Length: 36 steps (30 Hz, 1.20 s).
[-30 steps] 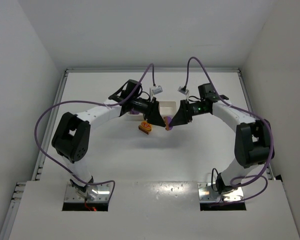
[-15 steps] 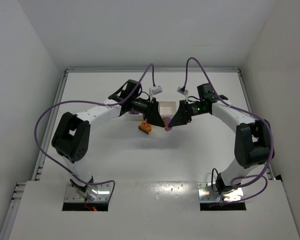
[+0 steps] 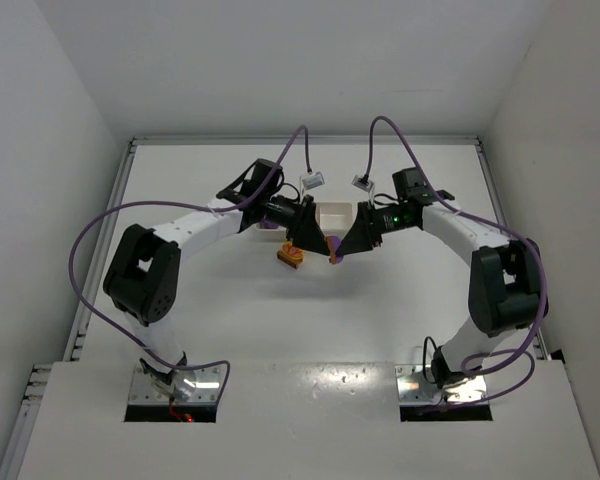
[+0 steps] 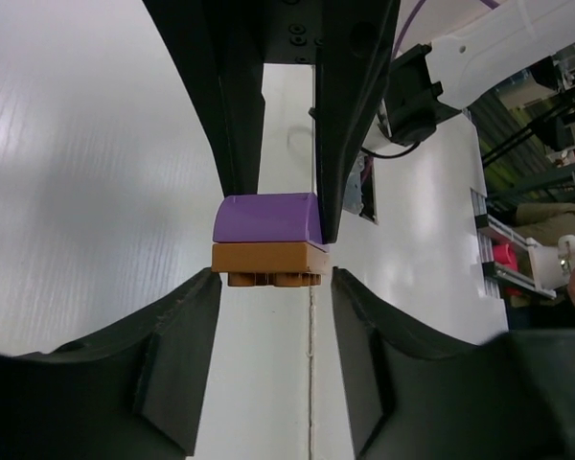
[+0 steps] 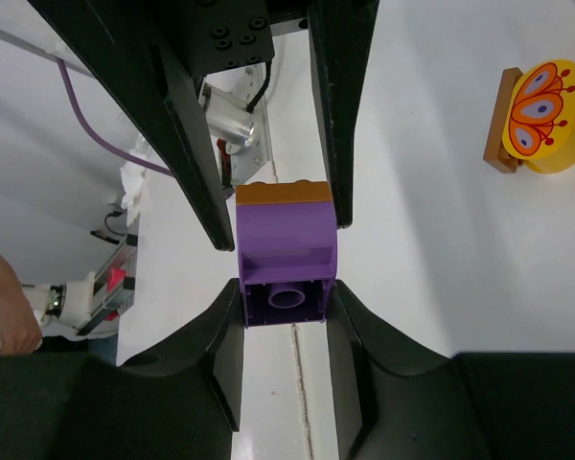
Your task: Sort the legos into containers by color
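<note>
Right gripper [image 5: 286, 287]: clenched on purple arched plastic brick [image 5: 286, 254] | reddish-brown plastic brick [image 4: 268, 259] joined at its 9 o'clock | left gripper [image 4: 273, 276]: you cannot tell its grip.

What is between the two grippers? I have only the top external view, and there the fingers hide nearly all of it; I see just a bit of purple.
Observer: A purple brick with a brown brick flush against one end of it. The right wrist view shows both.
Operator: Which gripper holds which brick?
Observer: The right gripper is shut on the purple brick. The left gripper has its fingers on both sides of the brown brick, but I cannot tell whether they already press it.
</note>
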Each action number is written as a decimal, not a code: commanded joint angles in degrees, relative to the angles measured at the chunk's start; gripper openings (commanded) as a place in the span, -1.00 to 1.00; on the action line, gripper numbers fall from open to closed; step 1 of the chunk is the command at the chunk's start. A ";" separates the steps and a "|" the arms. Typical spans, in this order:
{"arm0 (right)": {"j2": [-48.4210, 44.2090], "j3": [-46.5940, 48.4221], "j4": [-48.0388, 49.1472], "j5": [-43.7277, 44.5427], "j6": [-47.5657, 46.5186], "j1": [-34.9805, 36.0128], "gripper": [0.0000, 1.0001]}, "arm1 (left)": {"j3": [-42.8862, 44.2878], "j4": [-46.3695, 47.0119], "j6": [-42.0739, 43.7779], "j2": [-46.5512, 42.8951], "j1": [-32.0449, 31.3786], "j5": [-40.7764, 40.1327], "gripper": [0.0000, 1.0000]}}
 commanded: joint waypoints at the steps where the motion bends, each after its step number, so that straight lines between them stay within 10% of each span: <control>1: 0.07 0.40 0.84 -0.84 -1.70 0.45 -1.00 | 0.85 2.11 0.94 -1.56 0.29 2.62 0.08; 28: -1.68 0.40 1.98 7.68 -2.23 2.64 -1.00 | 1.91 2.11 -0.64 0.55 -1.82 3.77 -0.28; 36: -2.30 -0.12 2.51 9.45 -2.23 3.79 -1.00 | 2.44 2.11 -1.70 1.08 -2.34 4.90 0.13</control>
